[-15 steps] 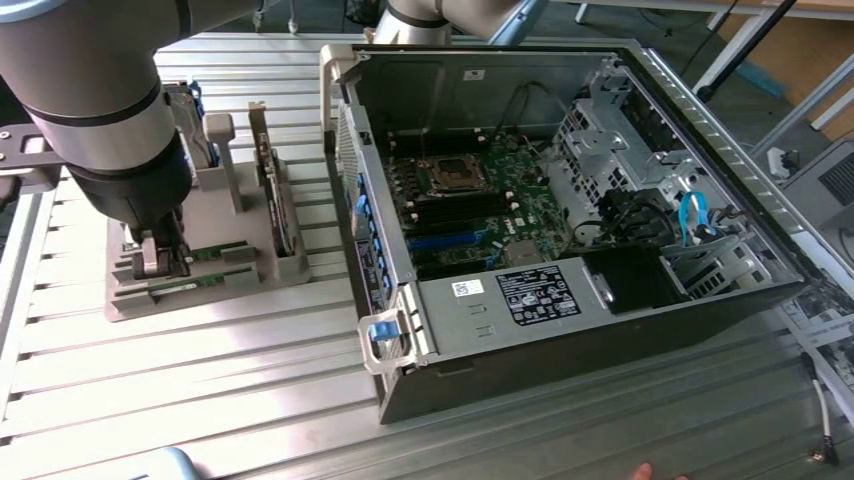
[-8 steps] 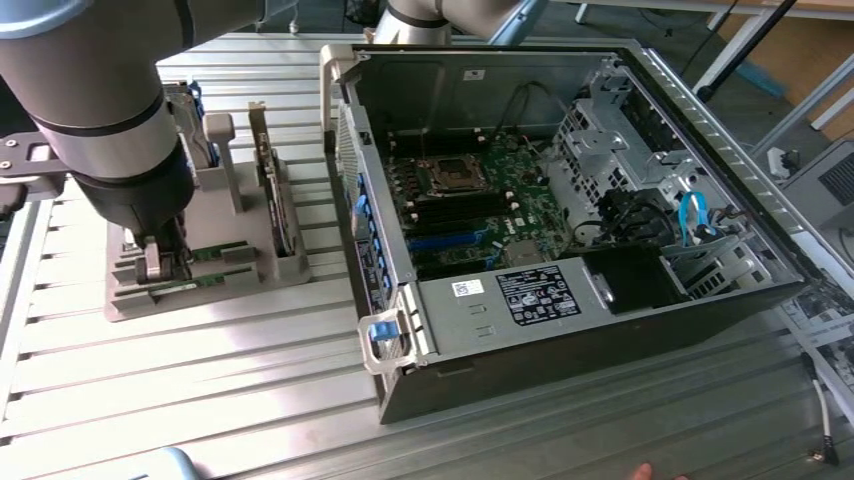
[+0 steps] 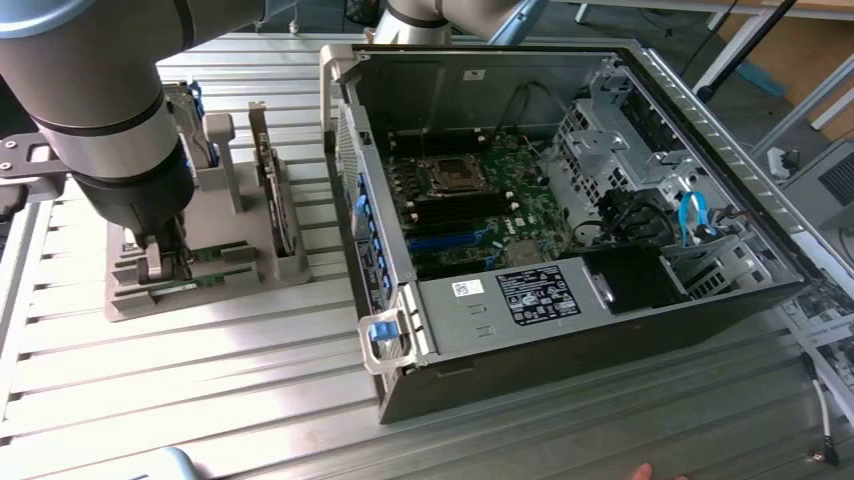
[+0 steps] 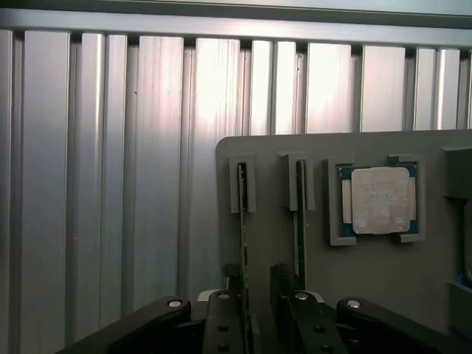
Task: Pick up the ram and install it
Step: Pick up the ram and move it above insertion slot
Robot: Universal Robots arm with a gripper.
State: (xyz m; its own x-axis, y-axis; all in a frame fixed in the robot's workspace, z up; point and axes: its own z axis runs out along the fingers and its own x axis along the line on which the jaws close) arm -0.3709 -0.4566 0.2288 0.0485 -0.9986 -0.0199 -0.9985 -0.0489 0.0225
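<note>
Surroundings: ribbed aluminium table [image 4: 147,184]. An open black computer tower case [image 3: 534,330] lies well apart toward the exterior view's right, its green motherboard [image 3: 467,210] exposed.

Flat grey parts holder [image 4: 383,273]: holds a square silver processor chip [image 4: 380,199] in its recess and two sticks on edge in slots.

Black gripper [image 4: 256,284]: jaws apart, straddling the ram [image 4: 243,221], a long thin green circuit-board stick (the second stick [image 4: 300,221] is just beside it, outside the fingers).
</note>
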